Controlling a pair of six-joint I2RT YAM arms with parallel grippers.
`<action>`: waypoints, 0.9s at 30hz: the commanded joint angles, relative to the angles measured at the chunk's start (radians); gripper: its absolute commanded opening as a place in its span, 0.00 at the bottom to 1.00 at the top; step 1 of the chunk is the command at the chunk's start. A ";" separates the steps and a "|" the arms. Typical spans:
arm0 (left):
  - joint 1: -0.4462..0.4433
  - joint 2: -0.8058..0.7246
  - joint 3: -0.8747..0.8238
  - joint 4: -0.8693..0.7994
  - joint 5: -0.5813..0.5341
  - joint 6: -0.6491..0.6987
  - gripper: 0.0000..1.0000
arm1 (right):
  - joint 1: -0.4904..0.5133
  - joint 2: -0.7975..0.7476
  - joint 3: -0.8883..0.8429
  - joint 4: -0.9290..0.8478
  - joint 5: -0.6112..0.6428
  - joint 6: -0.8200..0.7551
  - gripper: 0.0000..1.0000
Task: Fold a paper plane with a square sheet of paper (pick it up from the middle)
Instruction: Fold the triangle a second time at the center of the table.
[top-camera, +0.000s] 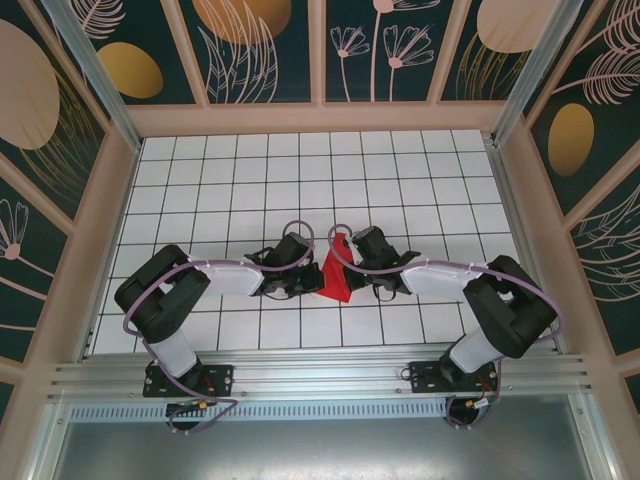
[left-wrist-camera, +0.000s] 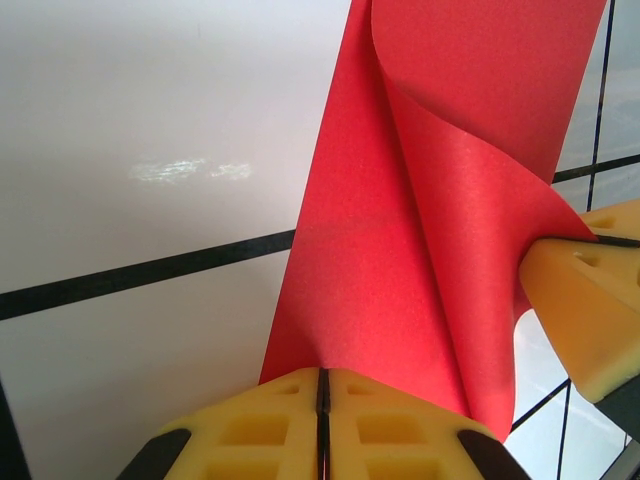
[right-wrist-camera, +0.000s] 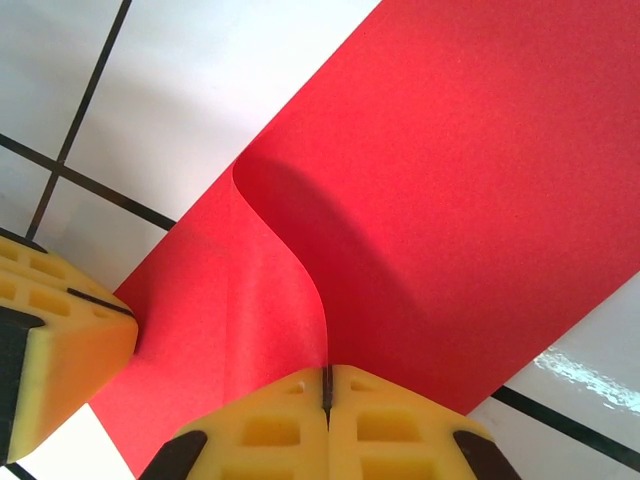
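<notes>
At table (top-camera: 200, 180) centre, toward 6 o'clock: square sheet of paper (top-camera: 337, 272), curled, pinched by right gripper (right-wrist-camera: 326, 385) from 3 o'clock, left gripper at it from 9 o'clock, still slightly open. Probably mid first fold; next, aligning the edges and pressing a crease.

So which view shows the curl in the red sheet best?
Left wrist: the red sheet is close up, rolling over itself above the nearly shut left gripper. Right wrist shows a flatter stretch with one curved flap at the shut right gripper. Top external shows a small red wedge between the two grippers.
</notes>
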 joint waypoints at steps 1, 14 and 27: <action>-0.009 0.024 0.000 -0.082 -0.028 0.014 0.10 | -0.007 -0.024 -0.002 -0.025 0.011 0.023 0.03; -0.009 0.026 0.002 -0.082 -0.029 0.016 0.10 | -0.009 0.002 -0.001 -0.017 0.006 0.022 0.04; -0.009 0.025 0.002 -0.082 -0.028 0.014 0.10 | -0.020 0.021 -0.004 -0.024 0.019 0.039 0.04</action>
